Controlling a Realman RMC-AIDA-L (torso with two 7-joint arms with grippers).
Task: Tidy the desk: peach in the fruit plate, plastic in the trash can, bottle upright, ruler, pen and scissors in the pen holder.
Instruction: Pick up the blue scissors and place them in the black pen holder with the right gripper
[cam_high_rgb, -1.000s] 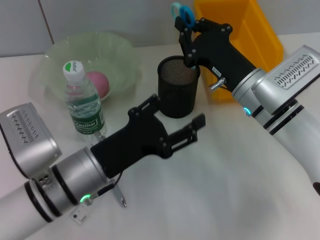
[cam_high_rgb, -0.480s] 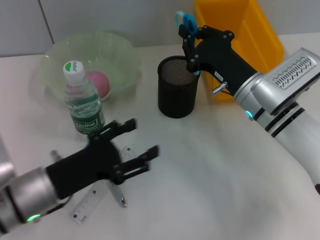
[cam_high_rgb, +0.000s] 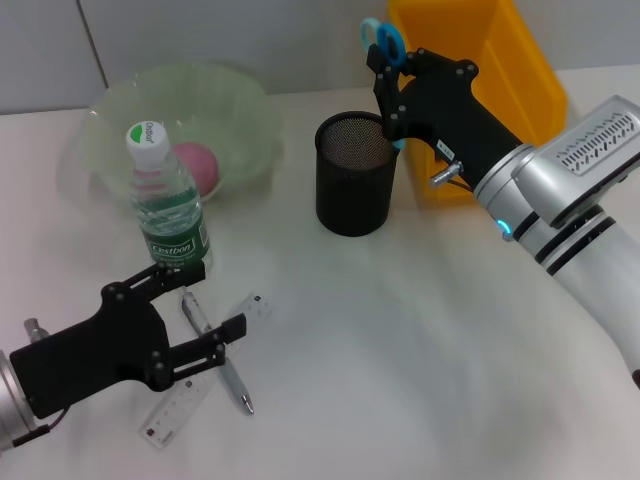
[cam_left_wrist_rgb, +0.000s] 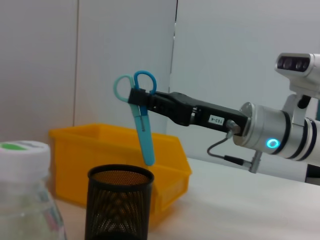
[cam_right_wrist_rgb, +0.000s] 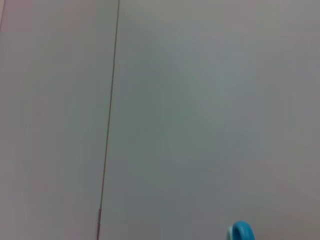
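Head view. Right gripper (cam_high_rgb: 383, 62): near the far edge of the desk, closed on the scissors (cam_high_rgb: 385, 42); only the blue handle loops show above the fingers, the blades mostly hidden behind the gripper body. Pen holder (cam_high_rgb: 356, 187): black mesh, upright, just below the scissors; inner wall visible. Yellow bin (cam_high_rgb: 480, 60): behind the right arm toward the far right corner, partly covered by it. Fruit plate (cam_high_rgb: 130, 110): translucent green, far left; the peach (cam_high_rgb: 196, 167) lies inside, half screened by the bottle (cam_high_rgb: 164, 205), which stands upright in front of the plate. Left gripper (cam_high_rgb: 195, 305): low over the near left part of the desk, fingers spread wide, holding nothing; its fingers straddle the top of the pen (cam_high_rgb: 215, 352). Ruler (cam_high_rgb: 195, 390): clear, lying flat under pen and gripper, partly covered. The left arm is cut off at the near left corner.

Left wrist view. Own fingers not shown. Scissors (cam_left_wrist_rgb: 140, 115): hanging tips-down in the right gripper (cam_left_wrist_rgb: 138, 98), tips above the pen holder (cam_left_wrist_rgb: 120, 202) rim and clear of it. Bottle cap (cam_left_wrist_rgb: 22, 155) cut off at the edge, blurred. Yellow bin (cam_left_wrist_rgb: 80, 150) behind the holder.

Right wrist view. Mostly blank wall; only a sliver of blue scissor handle (cam_right_wrist_rgb: 240, 231) shows at the frame edge.
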